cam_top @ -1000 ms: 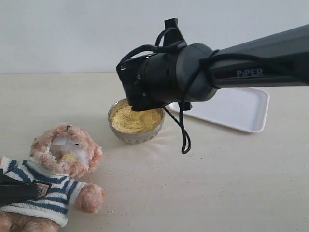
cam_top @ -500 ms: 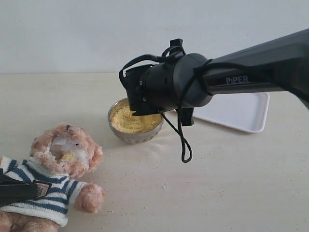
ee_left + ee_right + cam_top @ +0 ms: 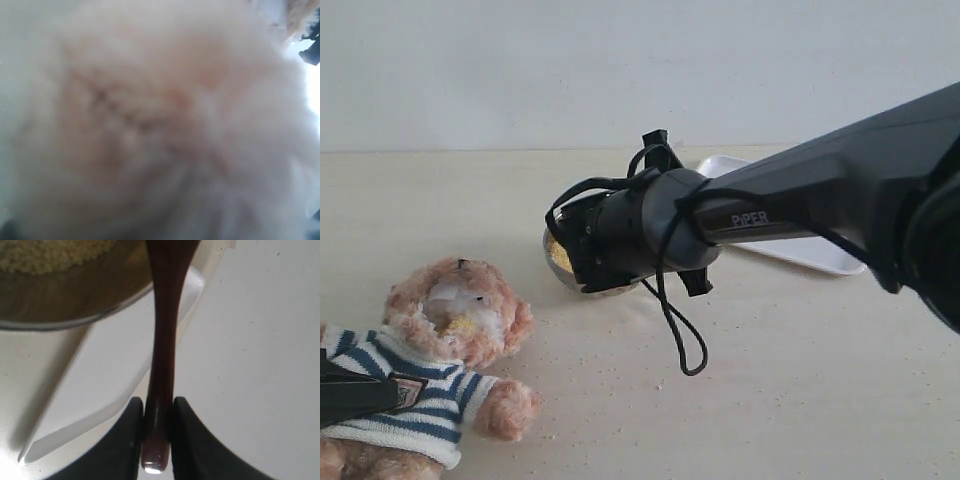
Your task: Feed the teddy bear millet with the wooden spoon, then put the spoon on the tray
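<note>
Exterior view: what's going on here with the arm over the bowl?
The right gripper is shut on the wooden spoon near the end of its handle. The spoon's far end is over the metal bowl of millet. The teddy bear lies nearby, with the left gripper at its sweater, grip unclear. The tray sits behind the arm.

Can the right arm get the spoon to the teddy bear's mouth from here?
Probably yes: the right gripper grips the wooden spoon near the metal bowl, and nothing stands between it and the teddy bear, whose muzzle faces up.
</note>
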Tool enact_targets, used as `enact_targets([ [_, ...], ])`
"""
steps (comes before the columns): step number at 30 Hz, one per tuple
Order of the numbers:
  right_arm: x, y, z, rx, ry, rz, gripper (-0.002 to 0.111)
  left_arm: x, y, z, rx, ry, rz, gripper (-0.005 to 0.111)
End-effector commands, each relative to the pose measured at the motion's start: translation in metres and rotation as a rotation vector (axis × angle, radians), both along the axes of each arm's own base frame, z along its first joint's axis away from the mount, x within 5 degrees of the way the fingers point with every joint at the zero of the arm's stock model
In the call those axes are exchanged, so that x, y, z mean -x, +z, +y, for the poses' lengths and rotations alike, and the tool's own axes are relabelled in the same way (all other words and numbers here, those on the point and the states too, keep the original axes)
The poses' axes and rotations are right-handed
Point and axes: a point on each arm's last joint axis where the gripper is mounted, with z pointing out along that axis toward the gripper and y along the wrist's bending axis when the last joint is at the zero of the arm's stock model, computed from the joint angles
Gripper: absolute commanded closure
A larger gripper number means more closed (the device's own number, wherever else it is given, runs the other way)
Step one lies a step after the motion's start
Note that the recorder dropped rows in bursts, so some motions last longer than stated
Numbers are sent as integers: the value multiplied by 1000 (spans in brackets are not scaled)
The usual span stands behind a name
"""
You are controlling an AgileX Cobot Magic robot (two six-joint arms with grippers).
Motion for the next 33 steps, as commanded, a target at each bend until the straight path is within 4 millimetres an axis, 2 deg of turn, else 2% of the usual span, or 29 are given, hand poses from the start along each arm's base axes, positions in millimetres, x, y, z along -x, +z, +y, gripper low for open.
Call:
enact_targets([
  [1,-2,-3,1,34,26,-16,107,0,3,-1,18,3,-15,101],
  [13,-1,-6,1,59,33,33,107,0,3,-1,18,3,-15,101],
  [19,4,-12,2,77,62,131,107,0,3,-1,18,3,-15,101],
  [26,10,-14,13,58,126,142,107,0,3,-1,18,3,-15,101],
  [33,11,-14,11,83,123,164,107,0,3,-1,18,3,-15,101],
])
